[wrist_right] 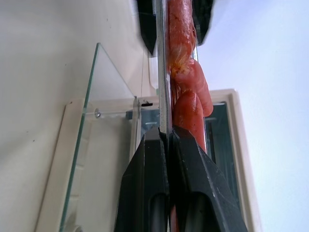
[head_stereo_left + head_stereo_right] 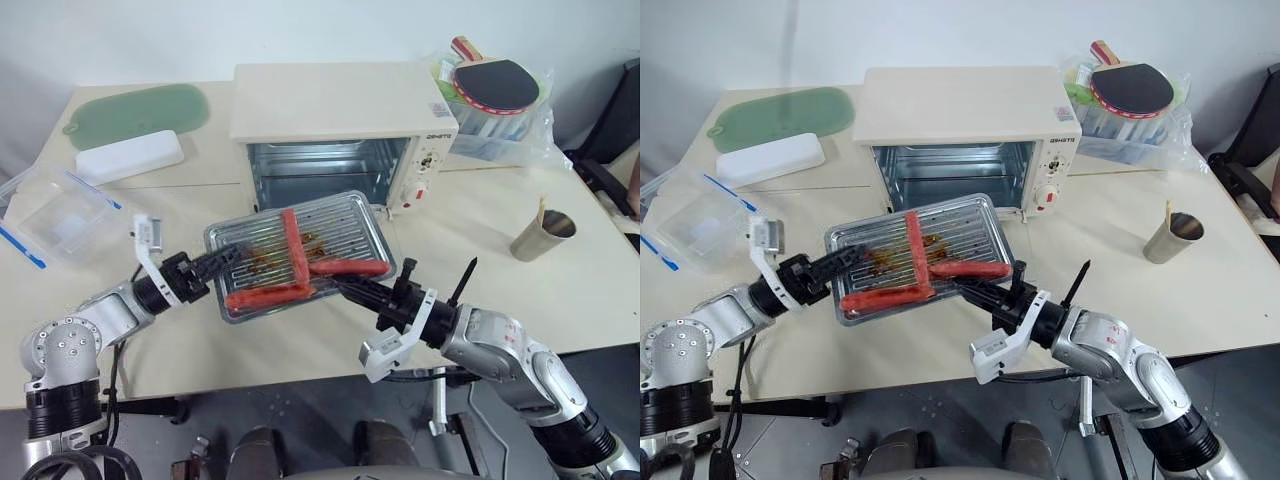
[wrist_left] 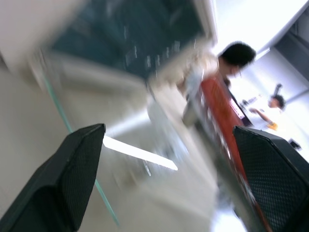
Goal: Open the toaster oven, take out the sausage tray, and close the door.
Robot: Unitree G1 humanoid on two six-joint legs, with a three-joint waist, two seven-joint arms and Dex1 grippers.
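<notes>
The cream toaster oven [image 2: 340,100] stands at the back of the table with its shiny inside showing. Its glass door [image 1: 111,125] hangs down open beneath the sausage tray [image 2: 345,222]. The silver ridged tray is held tilted in the air in front of the oven and carries three red sausages [image 2: 292,245]. My right gripper [image 2: 340,286] is shut on the tray's near right rim, its fingers [image 1: 149,159] pinching the metal edge. My left gripper [image 2: 228,258] is open at the tray's left edge, its fingers [image 3: 77,169] spread wide beside the rim.
On the left lie a clear plastic box with blue clips [image 2: 60,215], a white box [image 2: 130,157] and a green mat [image 2: 140,112]. A metal cup [image 2: 543,235] stands at the right. Behind it is a table tennis paddle [image 2: 495,85] on a plastic container.
</notes>
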